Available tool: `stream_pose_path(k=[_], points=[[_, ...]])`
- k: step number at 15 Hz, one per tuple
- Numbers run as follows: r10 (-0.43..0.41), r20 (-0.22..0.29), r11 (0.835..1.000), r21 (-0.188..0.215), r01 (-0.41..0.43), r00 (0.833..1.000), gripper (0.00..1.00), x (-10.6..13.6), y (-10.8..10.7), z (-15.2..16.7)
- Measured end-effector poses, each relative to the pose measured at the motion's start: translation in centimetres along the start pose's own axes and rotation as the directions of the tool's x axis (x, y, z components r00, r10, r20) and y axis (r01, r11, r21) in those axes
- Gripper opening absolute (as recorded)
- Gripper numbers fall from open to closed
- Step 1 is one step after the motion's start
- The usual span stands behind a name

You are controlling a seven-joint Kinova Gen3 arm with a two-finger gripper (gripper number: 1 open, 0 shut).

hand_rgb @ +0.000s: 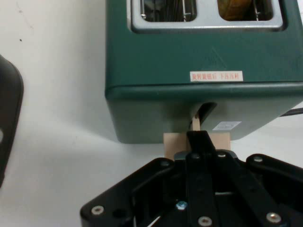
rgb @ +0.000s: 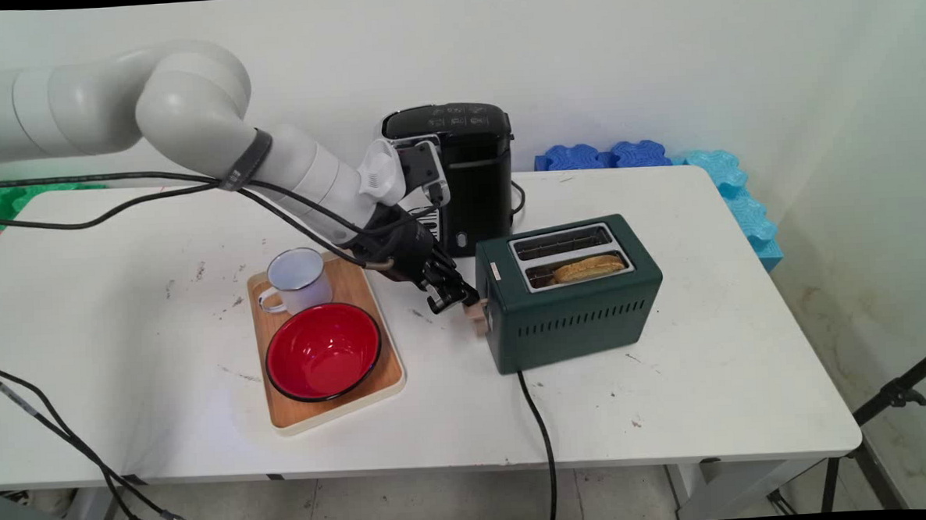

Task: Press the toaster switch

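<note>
Nearest, a red bowl (rgb: 322,350) and white mug (rgb: 298,279) were set on a wooden tray (rgb: 282,412). Beside it, the jaws (rgb: 465,297) were pressed together on the green toaster's (rgb: 583,317) wooden lever (hand_rgb: 173,142). Behind, a black coffee machine (rgb: 471,174) was placed on the counter (rgb: 673,407).

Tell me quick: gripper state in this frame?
Gripper: shut, fingers together, tips pressing on top of the toaster's wooden lever; holding nothing.
</note>
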Motion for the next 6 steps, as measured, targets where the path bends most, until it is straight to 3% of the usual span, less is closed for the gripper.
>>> stream_pose_path(k=[6], points=[[-0.021, -0.001, 1.0, -0.003, 0.021, 1.0, 0.0, -0.63, -0.25, 0.74]])
